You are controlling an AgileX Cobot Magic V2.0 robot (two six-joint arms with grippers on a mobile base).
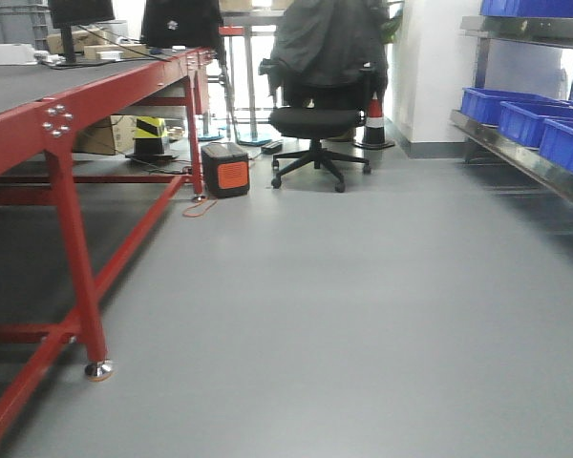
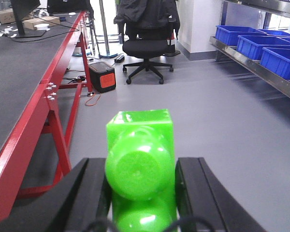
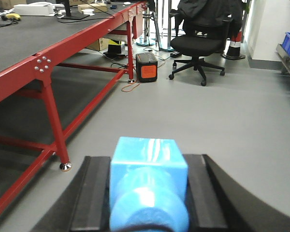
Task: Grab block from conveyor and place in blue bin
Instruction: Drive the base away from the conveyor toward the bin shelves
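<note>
right gripper (image 3: 149,169) is clamping the blue block (image 3: 150,157), centred between the jaws. left gripper (image 2: 140,169) is gripping a green block (image 2: 140,140). Looks like the carry leg: conveyor (image 3: 34,36) is sitting at 10 o'clock, blue bins (image 1: 516,119) at 2 o'clock. Next move calls for swinging right.

Matte black fingers (image 3: 94,193) of the right gripper (image 3: 146,164) flank a glossy sky-blue stepped plastic block (image 3: 147,179), those of the left gripper (image 2: 140,166) a glossy lime-green plastic block (image 2: 140,145). On the left, the conveyor (image 1: 105,93) has a dark grey, finely textured belt (image 1: 29,81) and a glossy red metal frame (image 1: 72,219) with silver bolts (image 1: 57,119). Far off on the pale grey floor (image 1: 363,315) stand a black office chair (image 1: 315,122) and a black box with an orange face (image 1: 226,170); deep blue plastic bins (image 1: 516,116) line the silver shelf (image 1: 516,159) on the right.
</note>
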